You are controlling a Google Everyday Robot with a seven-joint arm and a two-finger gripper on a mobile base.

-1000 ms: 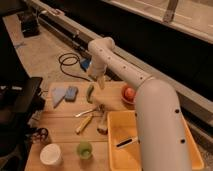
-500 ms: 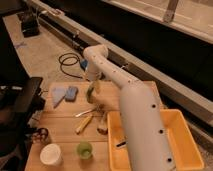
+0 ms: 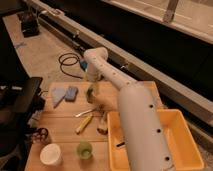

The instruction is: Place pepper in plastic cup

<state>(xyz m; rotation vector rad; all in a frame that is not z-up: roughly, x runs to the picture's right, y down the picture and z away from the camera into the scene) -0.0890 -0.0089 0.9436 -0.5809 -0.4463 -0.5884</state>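
My claw (image 3: 91, 86) hangs in the upper middle of the frame, right on top of the slim, curved dark green chili pepper (image 3: 90, 95) lying on the wooden surface (image 3: 60, 127). The pepper's long axis looks to run roughly top-to-bottom in the frame, directly under the claw. Honestly can't tell how far open the claw is, or if it's got the pepper. The small round light-green translucent plastic cup (image 3: 84, 149) sits well apart at the bottom edge, almost straight down-frame, beside 1 white round container (image 3: 50, 154). I reckon the carry goes that way, over the metal spoon (image 3: 86, 112).
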